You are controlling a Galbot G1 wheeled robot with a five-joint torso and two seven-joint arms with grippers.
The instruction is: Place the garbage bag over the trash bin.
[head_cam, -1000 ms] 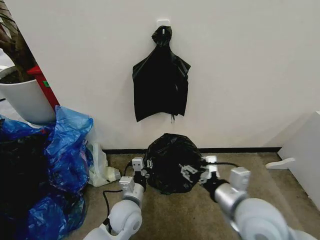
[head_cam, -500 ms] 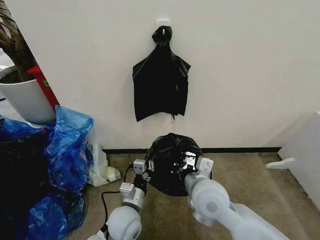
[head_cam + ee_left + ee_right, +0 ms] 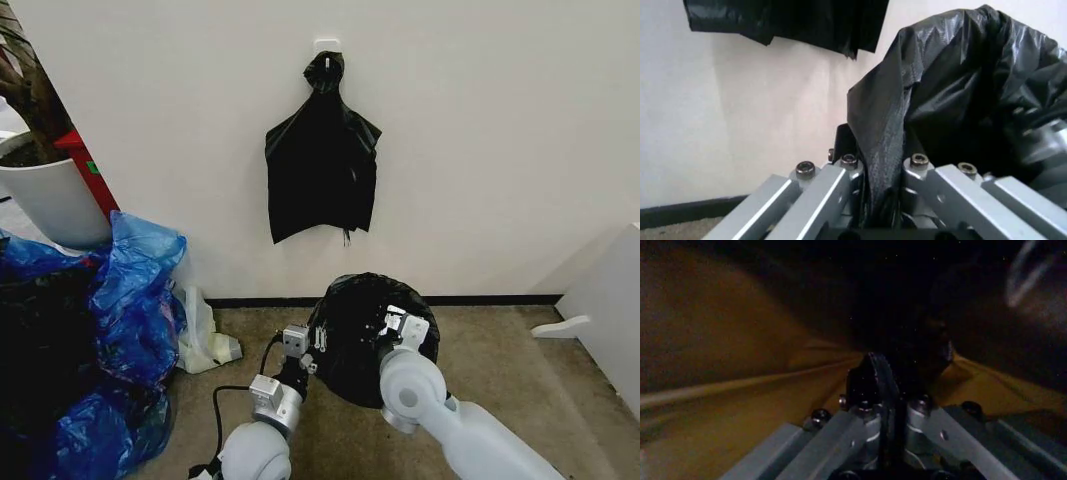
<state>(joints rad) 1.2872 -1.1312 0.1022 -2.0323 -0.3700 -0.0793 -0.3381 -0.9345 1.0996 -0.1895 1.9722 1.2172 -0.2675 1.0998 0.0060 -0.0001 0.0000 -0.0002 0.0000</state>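
The garbage bag (image 3: pixel 362 325) is a glossy black, wrinkly bundle held up in front of the wall, low in the head view. My left gripper (image 3: pixel 304 352) is at its left side, shut on a fold of the bag. The left wrist view shows that fold (image 3: pixel 883 135) pinched between the fingers of the left gripper (image 3: pixel 877 172). My right gripper (image 3: pixel 402 326) is inside the bag's open mouth. In the right wrist view the right gripper (image 3: pixel 883 385) is shut on a thin edge of dark film. The trash bin is hidden.
A bundle of black bags (image 3: pixel 322 160) hangs from a wall hook above. Blue plastic bags (image 3: pixel 120 300) pile up at the left, under a white planter pot (image 3: pixel 50 205). A pale bag (image 3: pixel 205 342) lies on the carpet. White furniture (image 3: pixel 612 305) stands at the right.
The left gripper has carried its side of the garbage bag up and to the right. The right arm has swung in closer to the middle.
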